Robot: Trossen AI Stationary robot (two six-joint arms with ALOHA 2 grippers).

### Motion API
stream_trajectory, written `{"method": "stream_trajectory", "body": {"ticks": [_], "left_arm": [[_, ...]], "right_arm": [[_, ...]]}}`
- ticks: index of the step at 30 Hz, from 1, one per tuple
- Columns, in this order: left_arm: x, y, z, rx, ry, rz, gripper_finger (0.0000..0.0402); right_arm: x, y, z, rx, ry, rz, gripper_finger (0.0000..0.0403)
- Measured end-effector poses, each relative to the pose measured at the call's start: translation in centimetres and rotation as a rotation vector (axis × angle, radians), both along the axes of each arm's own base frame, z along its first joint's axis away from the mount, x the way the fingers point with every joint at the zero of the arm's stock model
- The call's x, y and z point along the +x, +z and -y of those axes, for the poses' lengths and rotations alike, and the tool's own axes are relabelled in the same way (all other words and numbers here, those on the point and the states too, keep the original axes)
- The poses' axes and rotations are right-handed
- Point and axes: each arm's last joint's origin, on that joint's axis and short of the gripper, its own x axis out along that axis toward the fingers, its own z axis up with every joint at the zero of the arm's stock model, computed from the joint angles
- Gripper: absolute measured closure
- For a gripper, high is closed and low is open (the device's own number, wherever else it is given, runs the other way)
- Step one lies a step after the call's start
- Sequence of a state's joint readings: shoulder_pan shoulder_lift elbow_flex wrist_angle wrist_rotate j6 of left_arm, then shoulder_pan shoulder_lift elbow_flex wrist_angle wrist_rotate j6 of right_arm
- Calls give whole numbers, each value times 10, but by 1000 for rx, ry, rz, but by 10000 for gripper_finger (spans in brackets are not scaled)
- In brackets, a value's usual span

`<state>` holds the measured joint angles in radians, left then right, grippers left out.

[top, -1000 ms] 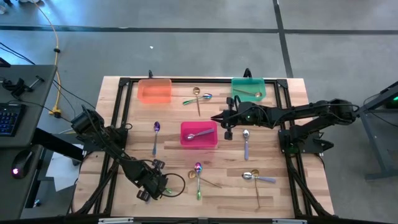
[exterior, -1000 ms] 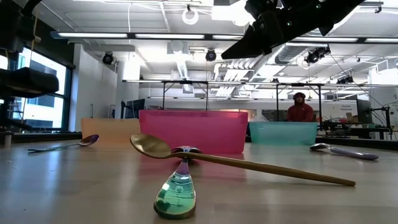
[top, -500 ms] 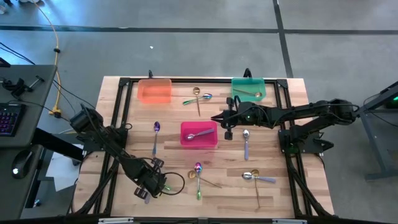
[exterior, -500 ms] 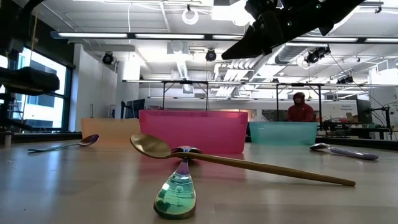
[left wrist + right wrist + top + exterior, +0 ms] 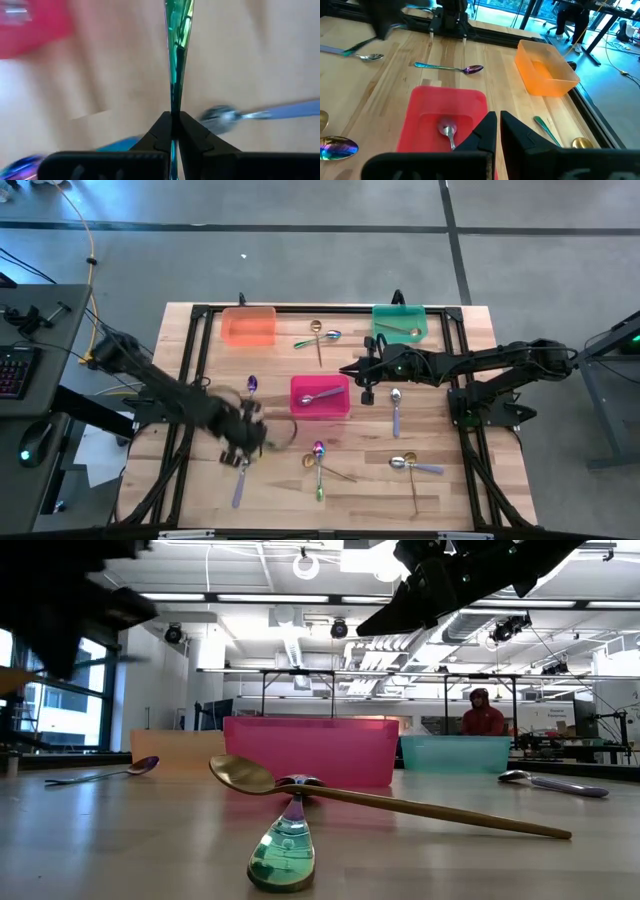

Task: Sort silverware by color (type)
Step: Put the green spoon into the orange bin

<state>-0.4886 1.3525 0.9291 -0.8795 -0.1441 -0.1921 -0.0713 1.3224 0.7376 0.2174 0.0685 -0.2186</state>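
Observation:
My left gripper (image 5: 243,445) hangs over the table's near left part, shut on a slim iridescent green spoon (image 5: 176,50), which the hand hides in the high view. A silver spoon with a lilac handle (image 5: 238,488) lies flat on the wood just nearer than it. My right gripper (image 5: 365,392) hangs shut and holding nothing beside the pink bin (image 5: 320,408), where a silver spoon (image 5: 447,131) lies. More silverware lies scattered: a purple spoon (image 5: 250,395), crossed spoons (image 5: 320,465) and a gold and silver pair (image 5: 408,468). My left gripper pinches the spoon's thin green handle (image 5: 174,105) between its two fingertips (image 5: 192,131). The fingers point steeply down, and the handle runs on past them in line with them. Its far end leaves the wrist picture, so I cannot tell whether it touches the table.
An orange bin (image 5: 248,326) and a green bin (image 5: 400,323) holding a gold spoon stand along the far edge, with two spoons (image 5: 318,338) between them. A lilac-handled spoon (image 5: 396,408) lies under my right arm. A black frame (image 5: 190,360) rims the table.
My left gripper has risen and swung from the near edge toward the far edge, closer to the pink bin, most of it in the last half second. The lilac-handled spoon that the hand covered now shows on the wood.

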Motion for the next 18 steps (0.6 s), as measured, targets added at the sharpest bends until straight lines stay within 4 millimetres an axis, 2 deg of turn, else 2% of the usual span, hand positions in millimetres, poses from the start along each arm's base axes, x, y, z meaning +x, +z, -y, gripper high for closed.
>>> {"method": "stream_trajectory", "body": {"ticks": [5, 8, 14, 18], "left_arm": [[-2, 27, -68, 133, 120, 87, 396], [-4, 36, -113, 183, 208, 114, 396], [-23, 36, -207, 293, 440, 56, 396], [-37, 29, -264, 310, 596, 90, 396]], "right_arm": [[0, 0, 0, 0, 0, -2, 396], [0, 0, 0, 0, -1, 1, 396], [0, 0, 0, 5, -2, 5, 396], [0, 0, 0, 7, -3, 6, 396]]}}
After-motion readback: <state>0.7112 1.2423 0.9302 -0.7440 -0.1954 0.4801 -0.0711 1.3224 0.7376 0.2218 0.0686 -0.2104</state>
